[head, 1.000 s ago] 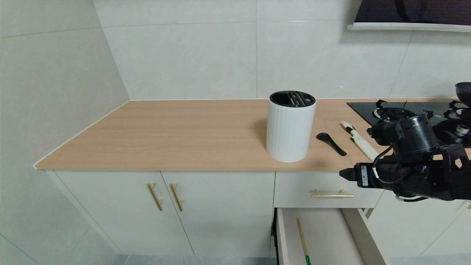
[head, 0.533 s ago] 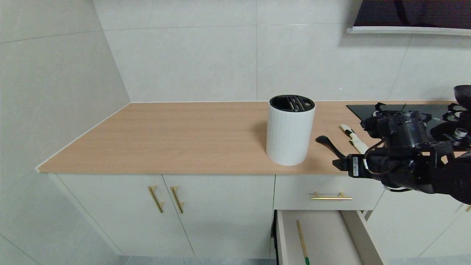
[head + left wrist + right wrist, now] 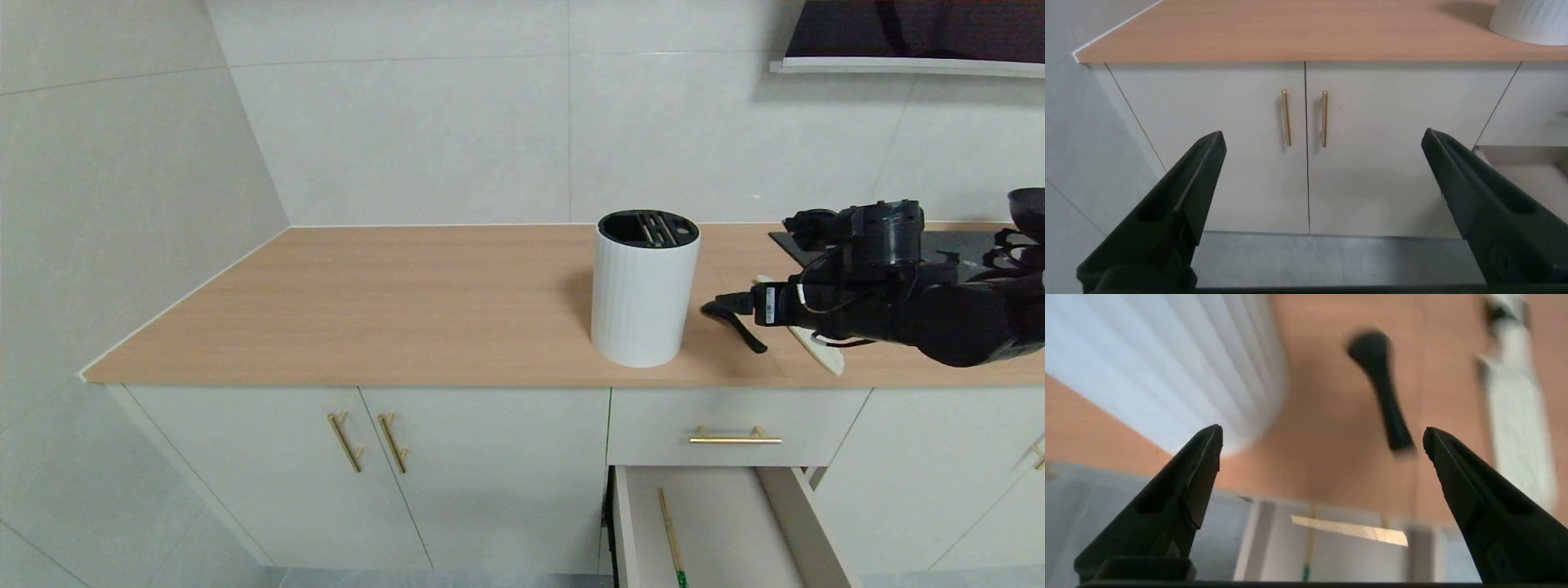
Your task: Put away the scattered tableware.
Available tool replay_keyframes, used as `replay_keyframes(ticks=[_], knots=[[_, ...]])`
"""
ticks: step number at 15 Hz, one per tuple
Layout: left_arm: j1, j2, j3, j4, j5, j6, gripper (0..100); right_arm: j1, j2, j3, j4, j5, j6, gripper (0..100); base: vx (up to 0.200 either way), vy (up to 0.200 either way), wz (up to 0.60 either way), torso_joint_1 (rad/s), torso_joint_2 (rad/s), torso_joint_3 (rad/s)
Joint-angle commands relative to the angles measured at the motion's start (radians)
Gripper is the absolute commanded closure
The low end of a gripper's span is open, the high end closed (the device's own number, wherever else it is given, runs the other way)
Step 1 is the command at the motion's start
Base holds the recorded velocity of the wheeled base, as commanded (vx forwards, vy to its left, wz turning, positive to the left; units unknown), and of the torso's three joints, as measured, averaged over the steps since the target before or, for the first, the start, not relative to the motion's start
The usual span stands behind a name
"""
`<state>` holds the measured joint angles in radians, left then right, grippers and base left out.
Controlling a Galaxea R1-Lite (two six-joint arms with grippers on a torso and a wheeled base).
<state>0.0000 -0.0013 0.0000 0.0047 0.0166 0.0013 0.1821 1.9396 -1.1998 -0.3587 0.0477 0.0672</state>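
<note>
Presently the right jaws are spread wide and hang above the surface (image 3: 408,302), with the black spoon (image 3: 747,331) lying flat beneath and between them, touched by neither. Just outside one jaw stands the white ribbed holder (image 3: 645,294); just outside the other lies the pale knife (image 3: 820,353), roughly parallel to the spoon. Lower down, past the surface's front edge, the open drawer (image 3: 727,514) contains a chopstick (image 3: 671,531). The left jaws, likewise spread, hang well apart from these things, facing the cupboard doors (image 3: 1306,155). Hazards, by judgement: the spoon's handle is thin and low, so jaws closing too high would miss it, and jaws closing off-centre could skid it across the smooth wood. With the spread this wide, a descent drifting sideways could nudge the holder or catch the knife and drag it toward the edge.
</note>
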Motion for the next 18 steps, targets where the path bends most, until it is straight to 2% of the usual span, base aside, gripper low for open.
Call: replay_keyframes(ticks=[1, 2, 6, 10, 18], knots=[[0.000, 0.001, 0.000, 0.000, 0.000, 0.000, 0, -0.059, 0.082, -0.093, 0.001, 0.052, -0.037, 0, 0.000, 0.000, 0.00, 0.000, 0.00, 0.000], [0.000, 0.001, 0.000, 0.000, 0.000, 0.000, 0, -0.064, 0.105, -0.129, 0.000, 0.052, -0.044, 0, 0.000, 0.000, 0.00, 0.000, 0.00, 0.000], [0.000, 0.001, 0.000, 0.000, 0.000, 0.000, 0, -0.067, 0.187, -0.136, -0.009, 0.058, -0.055, 0, 0.000, 0.000, 0.00, 0.000, 0.00, 0.000], [0.000, 0.001, 0.000, 0.000, 0.000, 0.000, 0, -0.072, 0.285, -0.135, -0.134, 0.046, -0.103, 0, 0.000, 0.000, 0.00, 0.000, 0.00, 0.000], [0.000, 0.001, 0.000, 0.000, 0.000, 0.000, 0, -0.098, 0.337, -0.164, -0.141, 0.044, -0.103, 0, 0.000, 0.000, 0.00, 0.000, 0.00, 0.000]])
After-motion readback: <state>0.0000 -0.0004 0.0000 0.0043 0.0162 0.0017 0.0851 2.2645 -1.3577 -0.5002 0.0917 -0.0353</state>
